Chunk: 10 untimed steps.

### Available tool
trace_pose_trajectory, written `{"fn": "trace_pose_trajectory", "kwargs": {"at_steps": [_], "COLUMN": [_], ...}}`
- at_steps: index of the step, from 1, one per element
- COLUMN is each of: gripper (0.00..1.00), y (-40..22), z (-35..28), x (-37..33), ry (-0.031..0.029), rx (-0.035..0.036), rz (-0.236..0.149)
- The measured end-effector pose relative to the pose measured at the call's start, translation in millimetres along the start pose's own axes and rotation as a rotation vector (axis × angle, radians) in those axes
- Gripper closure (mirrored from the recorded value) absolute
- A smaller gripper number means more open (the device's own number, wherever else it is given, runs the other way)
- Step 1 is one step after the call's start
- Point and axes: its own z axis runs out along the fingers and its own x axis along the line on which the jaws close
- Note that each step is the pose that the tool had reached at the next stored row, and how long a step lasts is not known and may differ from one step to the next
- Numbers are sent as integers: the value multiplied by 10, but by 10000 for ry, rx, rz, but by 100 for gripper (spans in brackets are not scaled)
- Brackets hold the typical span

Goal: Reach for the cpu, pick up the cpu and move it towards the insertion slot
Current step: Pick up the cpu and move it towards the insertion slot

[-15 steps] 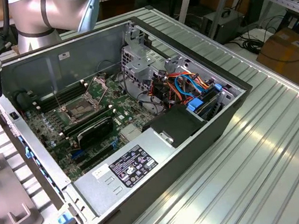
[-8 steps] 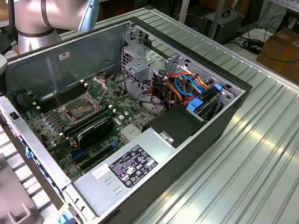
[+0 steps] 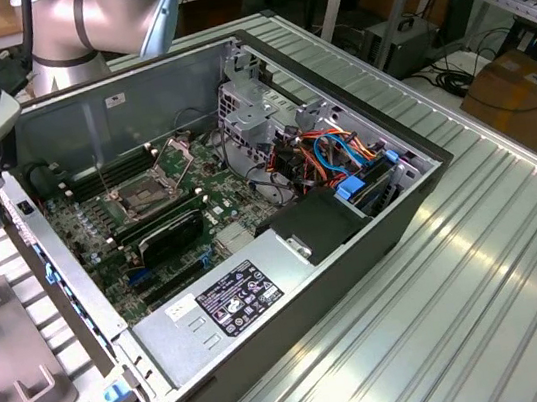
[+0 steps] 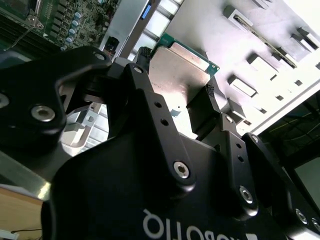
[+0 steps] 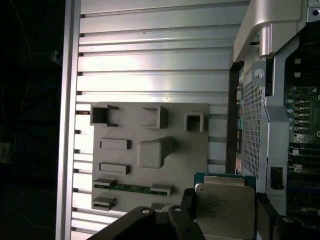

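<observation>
An open computer case (image 3: pixel 252 224) lies on the ribbed metal table (image 3: pixel 480 260).

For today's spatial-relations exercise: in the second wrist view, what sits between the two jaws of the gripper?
In the second wrist view, the cpu lies between the jaws of the gripper, its silver-tan top facing the camera.

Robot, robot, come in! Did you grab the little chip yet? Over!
Gripper shut on the cpu, lifted over the grey tray. Beside the open computer case. Nothing in the way seen.
</observation>
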Motion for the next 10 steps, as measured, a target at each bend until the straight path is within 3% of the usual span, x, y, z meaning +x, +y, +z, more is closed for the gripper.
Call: {"fn": "trace_pose_trajectory", "kwargs": {"at_steps": [10], "gripper": [45], "y": [-8], "z": [5], "x": [-181], "ry": [1], "rx": [0], "rz": [1]}}
